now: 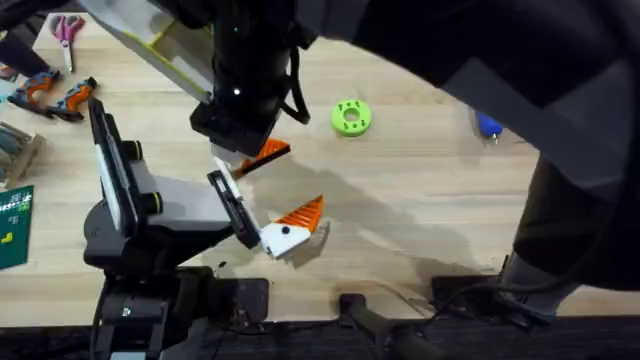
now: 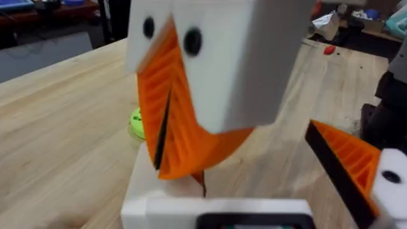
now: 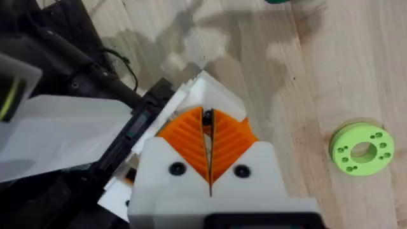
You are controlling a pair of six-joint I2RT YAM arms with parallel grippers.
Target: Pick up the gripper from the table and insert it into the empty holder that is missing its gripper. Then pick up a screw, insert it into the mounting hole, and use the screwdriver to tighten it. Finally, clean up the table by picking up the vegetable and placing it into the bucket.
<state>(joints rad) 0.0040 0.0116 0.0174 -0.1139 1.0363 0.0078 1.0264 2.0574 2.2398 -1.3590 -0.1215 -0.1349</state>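
Observation:
My right gripper reaches across the table and is shut, its two orange fingers pressed flat together. Their tips rest on the white holder with its orange finger, which is one jaw of my left gripper. That left gripper stands open, and its other jaw carries an orange finger on a white block. I cannot make out a loose orange gripper on the table. A small dark spot shows between the right fingertips. The blue screwdriver lies at the far right. The bucket is out of view.
A bright green ring with holes lies just right of the grippers. Orange-handled pliers and scissors lie at the far left. Bare wood spreads between the ring and the screwdriver. The right arm hangs dark over the upper right.

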